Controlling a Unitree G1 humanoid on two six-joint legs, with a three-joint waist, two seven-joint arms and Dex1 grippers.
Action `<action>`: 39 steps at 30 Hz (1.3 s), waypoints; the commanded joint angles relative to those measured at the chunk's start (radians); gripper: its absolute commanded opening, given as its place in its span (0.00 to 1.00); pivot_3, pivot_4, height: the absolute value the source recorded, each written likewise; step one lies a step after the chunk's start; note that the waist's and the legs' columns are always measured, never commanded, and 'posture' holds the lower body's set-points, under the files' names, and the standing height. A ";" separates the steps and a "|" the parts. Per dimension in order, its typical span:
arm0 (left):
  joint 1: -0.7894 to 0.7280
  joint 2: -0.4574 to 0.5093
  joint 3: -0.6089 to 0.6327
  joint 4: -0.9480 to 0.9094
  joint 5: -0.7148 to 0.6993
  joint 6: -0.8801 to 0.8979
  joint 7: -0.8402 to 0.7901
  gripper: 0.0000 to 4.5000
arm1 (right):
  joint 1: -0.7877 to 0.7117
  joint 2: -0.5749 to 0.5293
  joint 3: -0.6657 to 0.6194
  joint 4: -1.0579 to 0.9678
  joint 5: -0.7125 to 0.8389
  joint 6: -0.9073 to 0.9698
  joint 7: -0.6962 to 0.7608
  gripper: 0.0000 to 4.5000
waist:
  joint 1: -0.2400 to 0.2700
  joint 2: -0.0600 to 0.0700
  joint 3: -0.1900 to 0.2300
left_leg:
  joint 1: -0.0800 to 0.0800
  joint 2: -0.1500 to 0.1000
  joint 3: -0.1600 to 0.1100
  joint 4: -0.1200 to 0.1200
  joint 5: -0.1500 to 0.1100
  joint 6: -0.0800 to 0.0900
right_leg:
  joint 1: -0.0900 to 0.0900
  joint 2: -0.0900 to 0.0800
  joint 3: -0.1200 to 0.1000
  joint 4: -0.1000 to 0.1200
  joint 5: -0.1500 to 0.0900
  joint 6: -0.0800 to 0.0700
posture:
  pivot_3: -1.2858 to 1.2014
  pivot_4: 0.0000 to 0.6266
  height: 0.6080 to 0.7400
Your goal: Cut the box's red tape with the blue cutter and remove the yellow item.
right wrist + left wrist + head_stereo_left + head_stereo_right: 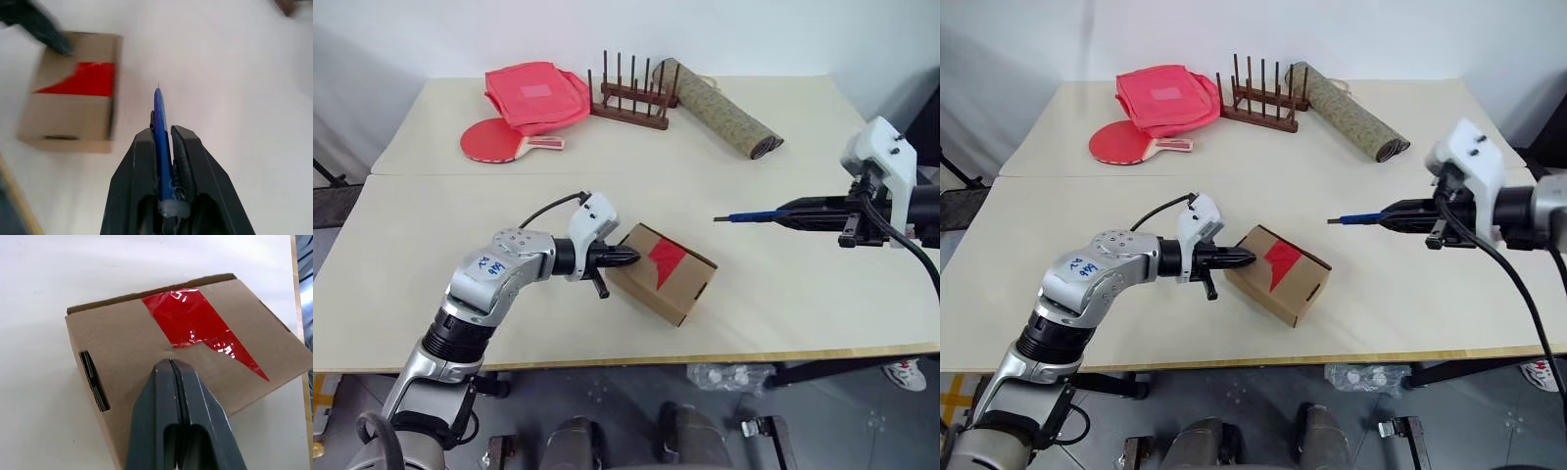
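The brown cardboard box [680, 289] sits skewed on the near table, with the red tape [668, 260] running across its top only. My left gripper [631, 258] is shut with nothing between its fingers. Its fingertips [164, 369] press on the box's top just beside the tape [195, 323]. My right gripper [788, 211] hovers to the right of the box and is shut on the blue cutter [752, 215]. The cutter's dark tip points left toward the box, well clear of it. The yellow item is hidden.
On the far table lie a red bag [536, 93], a red paddle [494, 140], a wooden peg rack [631, 103] and a rolled mat [720, 108]. The table's front edge [724, 354] runs close below the box.
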 commanded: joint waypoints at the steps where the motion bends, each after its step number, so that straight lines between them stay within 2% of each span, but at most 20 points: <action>1: -0.002 -0.005 -0.034 0.044 0.049 -0.005 -0.001 0.00 | 0.113 0.125 -0.100 0.111 -0.061 -0.200 -0.120 0.04 | 0.003 0.000 0.000 | 0.001 0.000 0.000 0.000 0.000 0.000 | 0.001 0.000 0.000 0.000 0.000 0.000 | 0.52 0.24 1.00; 4: -0.006 -0.010 -0.037 0.052 0.055 -0.018 -0.007 0.00 | 0.194 0.266 -0.169 0.229 -0.082 -0.331 -0.230 0.04 | 0.005 0.002 0.001 | 0.002 0.000 0.000 0.000 0.000 0.000 | 0.003 0.000 0.000 0.000 0.000 0.001 | 0.52 0.24 1.00; 6: -0.008 -0.015 -0.034 0.057 0.060 -0.026 -0.009 0.00 | 0.212 0.315 -0.183 0.304 -0.092 -0.346 -0.293 0.20 | 0.006 0.002 0.000 | 0.002 -0.001 0.000 0.000 0.001 0.000 | 0.003 0.000 0.000 0.000 0.001 0.001 | 0.52 0.24 1.00; 7: -0.009 -0.016 -0.034 0.059 0.062 -0.029 -0.010 0.00 | 0.215 0.325 -0.181 0.325 -0.096 -0.351 -0.308 0.23 | 0.006 0.003 0.001 | 0.002 -0.001 0.000 0.000 0.001 0.000 | 0.003 0.000 0.000 0.000 0.001 0.001 | 0.52 0.24 1.00; 11: -0.007 -0.013 -0.011 0.043 0.047 -0.024 -0.018 0.00 | 0.232 0.324 -0.145 0.321 -0.105 -0.385 -0.311 0.54 | 0.001 0.005 0.000 | 0.003 0.000 0.000 0.000 0.001 0.001 | 0.003 0.000 0.001 0.001 0.001 0.001 | 0.52 0.24 1.00; 14: -0.008 -0.003 0.037 0.031 0.019 -0.016 -0.031 0.00 | 0.210 0.289 -0.146 0.295 -0.101 -0.391 -0.303 0.77 | -0.006 0.005 0.001 | 0.004 0.001 0.000 0.000 0.001 0.001 | 0.004 0.000 0.001 0.001 0.001 0.001 | 0.52 0.24 1.00; 17: -0.018 0.021 0.113 0.015 -0.043 0.014 -0.073 0.00 | 0.172 0.218 -0.077 0.254 -0.132 -0.411 -0.246 1.00 | -0.011 0.007 0.002 | 0.003 0.001 0.000 0.000 0.001 0.001 | 0.003 0.000 0.001 0.000 0.001 0.001 | 0.52 0.24 1.00; 20: -0.031 0.056 0.175 0.006 -0.103 0.066 -0.111 0.00 | 0.113 0.173 0.025 0.227 -0.171 -0.432 -0.204 1.00 | -0.026 0.008 0.002 | 0.002 0.001 0.001 -0.001 0.001 0.001 | -0.001 0.000 0.002 0.001 0.001 0.001 | 0.52 0.24 1.00; 22: -0.034 0.081 0.212 0.005 -0.137 0.096 -0.133 0.00 | 0.050 0.174 0.083 0.234 -0.180 -0.394 -0.201 1.00 | -0.031 0.007 0.002 | 0.001 0.001 0.000 -0.002 0.002 -0.001 | -0.001 0.001 0.001 0.001 0.000 0.000 | 0.52 0.24 1.00; 23: -0.034 0.104 0.239 0.005 -0.173 0.143 -0.152 0.00 | -0.004 0.164 0.155 0.241 -0.193 -0.350 -0.165 1.00 | -0.034 0.007 0.002 | 0.001 0.001 0.000 -0.002 0.002 -0.001 | -0.001 0.001 0.001 0.001 0.000 0.000 | 0.52 0.24 1.00; 27: 0.082 0.243 0.237 -0.102 -0.300 0.276 -0.288 0.00 | -0.204 0.223 0.374 0.316 -0.278 -0.327 -0.106 0.80 | -0.047 0.007 0.003 | -0.002 0.001 0.003 -0.002 0.002 -0.001 | -0.007 0.001 0.004 0.003 0.000 0.000 | 0.52 0.24 1.00; 30: 0.173 0.278 0.157 -0.187 -0.275 0.271 -0.270 0.00 | -0.295 0.280 0.460 0.406 -0.329 -0.363 -0.083 0.54 | -0.037 0.007 0.004 | -0.002 0.001 0.003 -0.004 0.002 -0.001 | -0.008 0.001 0.004 0.002 0.000 0.000 | 0.52 0.24 1.00; 33: 0.241 0.202 0.069 -0.194 -0.158 0.165 -0.154 0.00 | -0.372 0.337 0.526 0.523 -0.382 -0.421 -0.053 0.33 | -0.024 0.007 0.004 | -0.005 0.000 0.002 -0.002 0.002 -0.001 | -0.008 0.000 0.004 0.002 0.000 0.000 | 0.52 0.24 1.00; 37: 0.256 0.031 0.070 -0.144 -0.062 0.043 0.017 0.00 | -0.392 0.354 0.585 0.537 -0.408 -0.434 0.024 0.01 | -0.004 0.006 0.004 | -0.008 -0.001 0.002 0.002 0.002 0.000 | -0.008 0.000 0.003 0.001 0.001 0.002 | 0.52 0.24 1.00; 39: 0.240 -0.060 0.103 -0.103 -0.023 -0.016 0.111 0.00 | -0.371 0.343 0.600 0.462 -0.395 -0.402 0.072 0.00 | -0.005 0.006 0.004 | -0.009 -0.001 0.002 0.002 0.002 0.000 | -0.008 0.000 0.002 0.001 0.001 0.001 | 0.52 0.24 1.00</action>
